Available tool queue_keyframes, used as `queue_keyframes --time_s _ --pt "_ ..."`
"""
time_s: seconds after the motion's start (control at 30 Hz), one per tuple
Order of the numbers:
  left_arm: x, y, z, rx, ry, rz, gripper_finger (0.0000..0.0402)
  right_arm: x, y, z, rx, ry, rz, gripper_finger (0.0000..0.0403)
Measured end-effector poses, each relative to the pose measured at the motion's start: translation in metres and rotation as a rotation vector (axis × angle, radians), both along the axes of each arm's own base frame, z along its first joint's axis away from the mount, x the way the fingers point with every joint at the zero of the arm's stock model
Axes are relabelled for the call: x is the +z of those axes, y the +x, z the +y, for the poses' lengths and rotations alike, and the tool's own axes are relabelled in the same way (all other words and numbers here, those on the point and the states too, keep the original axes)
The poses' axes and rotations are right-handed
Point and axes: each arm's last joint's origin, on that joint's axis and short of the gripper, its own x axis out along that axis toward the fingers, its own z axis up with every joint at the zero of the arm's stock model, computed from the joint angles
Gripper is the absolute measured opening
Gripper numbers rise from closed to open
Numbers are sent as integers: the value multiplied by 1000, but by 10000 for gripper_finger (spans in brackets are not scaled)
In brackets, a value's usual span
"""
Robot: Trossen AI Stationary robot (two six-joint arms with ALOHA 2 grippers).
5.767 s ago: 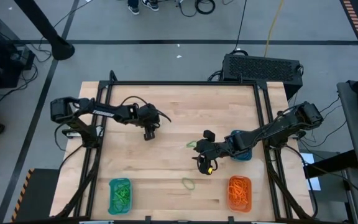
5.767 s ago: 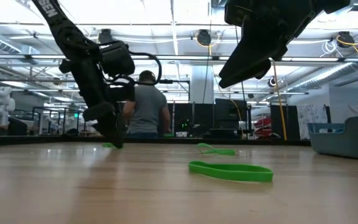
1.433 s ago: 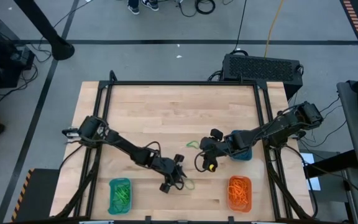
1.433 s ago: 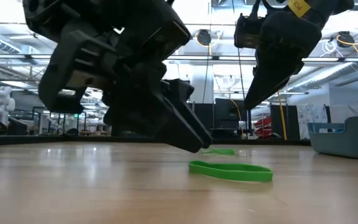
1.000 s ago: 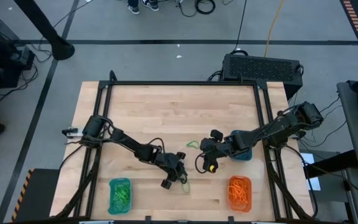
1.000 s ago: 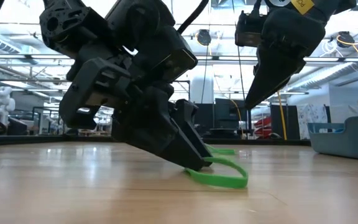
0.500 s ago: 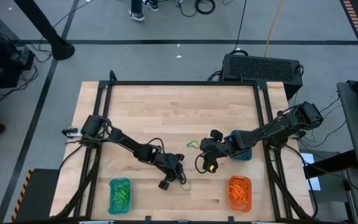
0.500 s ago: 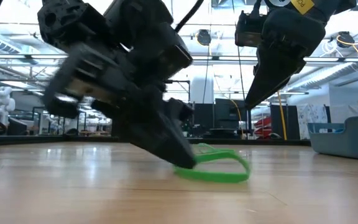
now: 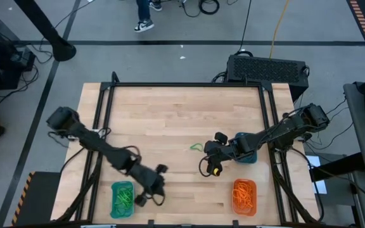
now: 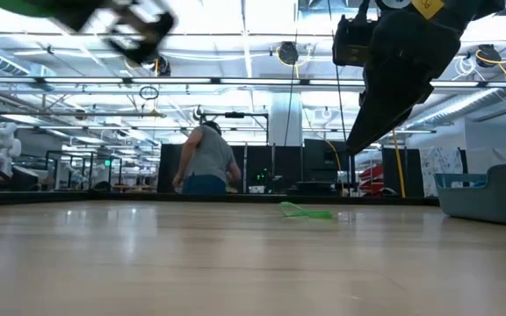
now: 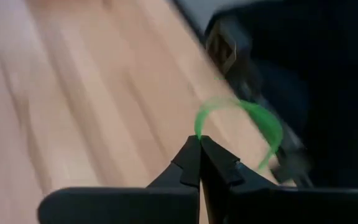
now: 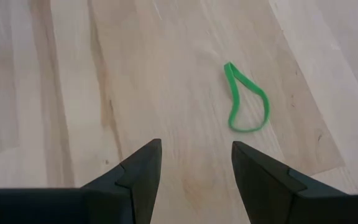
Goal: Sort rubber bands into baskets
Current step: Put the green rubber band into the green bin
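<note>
Rubber band (image 11: 253, 121), a green loop, is pinched between the closed fingers (image 11: 191, 163) of the left gripper (image 9: 146, 196), which hangs just beside the teal basket (image 9: 122, 198) of green bands at the bench's (image 9: 170, 114) near edge. Right gripper (image 12: 194, 163) hovers mid-bench with fingers partly open, a second green band (image 12: 246, 99) lying flat just ahead of it. An orange basket (image 9: 244, 196) of orange bands sits near the right corner

Bright, even overhead light; heavy motion blur across the left wrist view, faint tabletop sheen.
</note>
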Motion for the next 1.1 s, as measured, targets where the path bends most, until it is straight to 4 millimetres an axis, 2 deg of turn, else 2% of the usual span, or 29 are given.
queue_keyframes --time_s 0.13,0.3,0.57,0.87,1.1 --pt "14 -33 -10 86 25 112 1 0 -1 3 10 1 -1 187" --pt "22 -71 -17 198 50 265 1 0 0 4 7 6 -8 187" --pt "24 -115 -27 318 55 476 0 1 0 4 5 7 -10 187" --pt "20 -139 -33 372 93 606 0 2 2 4 4 14 -43 187" --pt "20 -141 -34 377 110 605 5 3 3 5 9 15 -58 187"
